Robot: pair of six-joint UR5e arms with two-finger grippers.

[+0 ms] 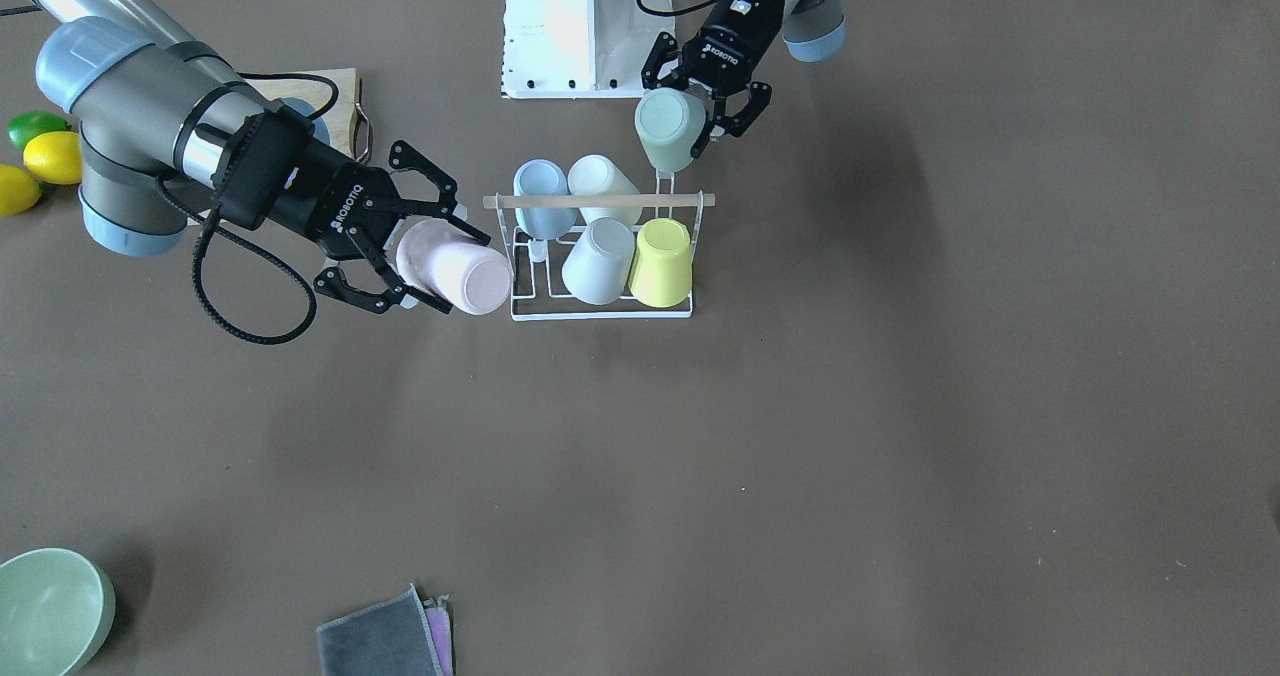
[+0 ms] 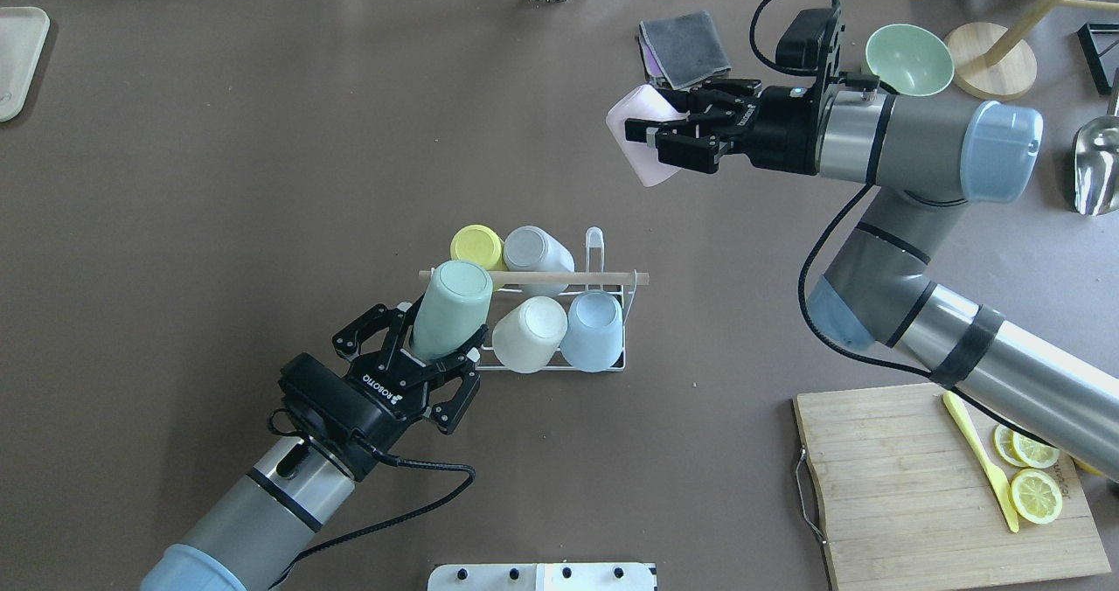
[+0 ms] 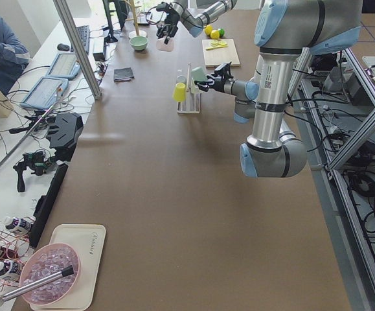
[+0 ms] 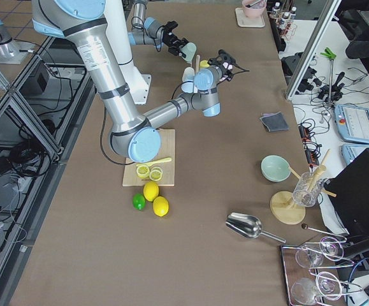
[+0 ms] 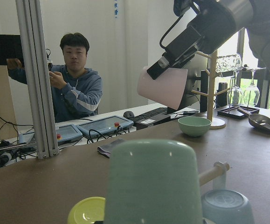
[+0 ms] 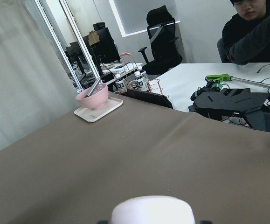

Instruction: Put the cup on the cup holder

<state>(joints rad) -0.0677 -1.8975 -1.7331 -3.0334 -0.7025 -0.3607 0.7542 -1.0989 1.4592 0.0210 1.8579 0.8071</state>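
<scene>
The white wire cup holder (image 2: 612, 277) with a wooden rod handle (image 1: 680, 199) stands mid-table. It holds a yellow cup (image 2: 476, 245), a grey-white cup (image 2: 535, 250), a white cup (image 2: 530, 332) and a blue cup (image 2: 593, 330), all upside down. One peg (image 2: 594, 241) is bare. My left gripper (image 2: 433, 333) is shut on a pale green cup (image 2: 455, 301), tilted over the rack's near-left corner; this cup fills the lower middle of the left wrist view (image 5: 153, 186). My right gripper (image 2: 656, 136) is shut on a pink cup (image 2: 645, 171), held high and apart from the rack (image 1: 470, 276).
A cutting board (image 2: 900, 486) with lemon slices and a yellow knife lies at the near right. A green bowl (image 2: 909, 58), a grey cloth (image 2: 686, 45), a wooden stand (image 2: 988, 71) and a metal scoop (image 2: 1097, 167) are at the far right. A tray (image 2: 17, 58) lies far left.
</scene>
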